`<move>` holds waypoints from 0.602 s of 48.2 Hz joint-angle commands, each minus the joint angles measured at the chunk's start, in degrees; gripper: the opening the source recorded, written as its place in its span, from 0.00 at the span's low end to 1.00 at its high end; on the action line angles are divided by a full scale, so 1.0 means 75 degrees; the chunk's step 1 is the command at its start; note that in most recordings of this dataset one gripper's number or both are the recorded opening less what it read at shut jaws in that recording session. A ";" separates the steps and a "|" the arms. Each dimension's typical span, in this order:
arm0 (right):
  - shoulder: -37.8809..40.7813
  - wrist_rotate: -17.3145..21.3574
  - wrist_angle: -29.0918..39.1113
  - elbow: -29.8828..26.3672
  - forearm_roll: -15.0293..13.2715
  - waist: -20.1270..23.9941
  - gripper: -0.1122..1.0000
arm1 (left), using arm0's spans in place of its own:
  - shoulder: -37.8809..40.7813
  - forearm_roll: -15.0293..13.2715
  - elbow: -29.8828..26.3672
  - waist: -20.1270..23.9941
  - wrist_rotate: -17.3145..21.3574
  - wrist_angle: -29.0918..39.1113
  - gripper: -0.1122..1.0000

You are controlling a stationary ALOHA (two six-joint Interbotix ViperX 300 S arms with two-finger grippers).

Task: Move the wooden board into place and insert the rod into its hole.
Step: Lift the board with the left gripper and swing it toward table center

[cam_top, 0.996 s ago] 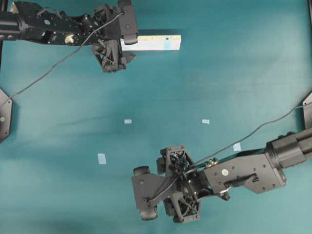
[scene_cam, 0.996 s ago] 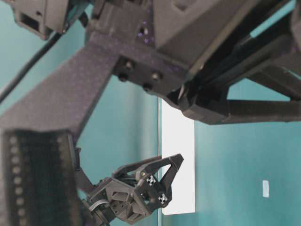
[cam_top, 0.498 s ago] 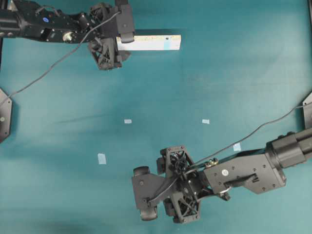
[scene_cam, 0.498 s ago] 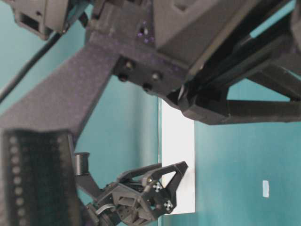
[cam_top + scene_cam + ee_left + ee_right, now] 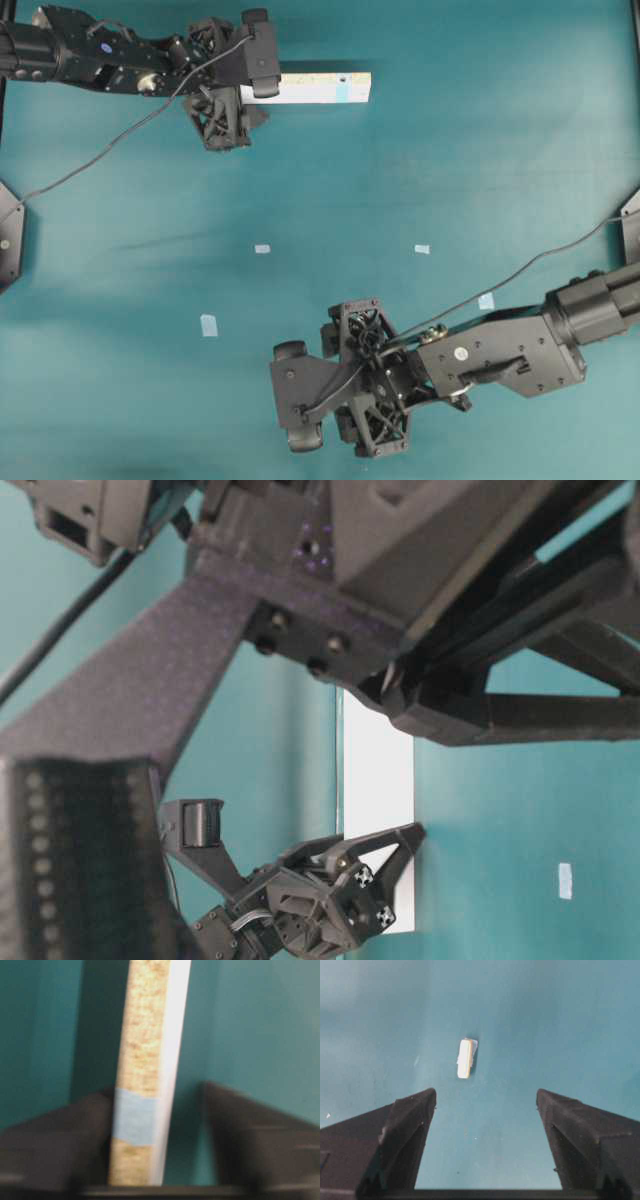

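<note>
Left hand (image 5: 225,105) sits at the top left of the overhead view, at the left end of the wooden board (image 5: 310,88), which lies flat along the top of the teal surface (image 5: 450,150). A light blue patch (image 5: 343,90) and the tiny dark hole (image 5: 343,75) mark the board near its right end. The right hand (image 5: 300,395) rests low in the middle, well apart from the board, with its fingers spread. 4 small pale blue tape squares (image 5: 262,249) dot the surface between the 2 arms.

From table level, the right arm fills the top and left of the picture, blurred. Below it the left hand (image 5: 385,880) reaches against the near end of the board (image 5: 378,770), which looks plain white here.

Seen from the left wrist, the board (image 5: 142,1060) stands on edge between the 2 dark fingers (image 5: 55,1145). The left finger touches its speckled face beside a blue patch (image 5: 134,1116); the right finger stands clear of it, so the hand is partly open and not clamped.

Seen from the right wrist, the fingers (image 5: 400,1135) stand wide apart and hold nothing. The rod (image 5: 465,1059) lies on the surface ahead of them, between their tips, partly on a tape square.
</note>
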 commanded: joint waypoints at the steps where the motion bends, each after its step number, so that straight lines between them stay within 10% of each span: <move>1: -0.0117 0.0012 -0.0035 -0.0070 -0.0012 0.0035 0.88 | -0.0105 0.0000 -0.0070 0.0000 -0.0070 -0.0141 0.47; 5: -0.0129 0.0012 -0.0035 -0.0070 -0.0012 0.0035 0.88 | -0.0105 -0.0012 -0.0070 0.0000 -0.0082 -0.0270 0.29; 29: -0.0129 0.0012 -0.0012 -0.0094 -0.0012 0.0035 0.88 | -0.0703 -0.0023 -0.0070 -0.0199 -0.0961 -0.0352 0.30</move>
